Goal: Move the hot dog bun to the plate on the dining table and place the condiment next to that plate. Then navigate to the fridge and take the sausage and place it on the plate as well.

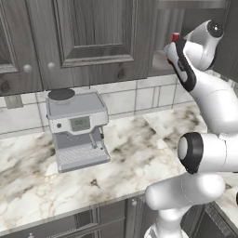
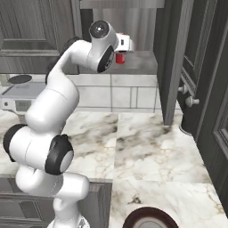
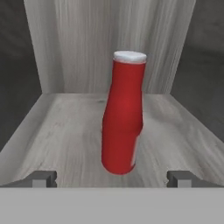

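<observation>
In the hand view we see the condiment [image 3: 124,113] upright at the frame's centre on a grey wooden shelf [image 3: 65,131]. The 2 fingers [image 3: 43,178] stand wide apart at the bottom corners, not touching it.

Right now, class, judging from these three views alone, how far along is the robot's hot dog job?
Done: nothing that can be confirmed here. In hand: the open gripper is lined up on the upright red condiment bottle in a grey wooden cabinet nook, fingers not yet closed on it. Left: grasping it, carrying it to the plate, then the sausage.
</observation>
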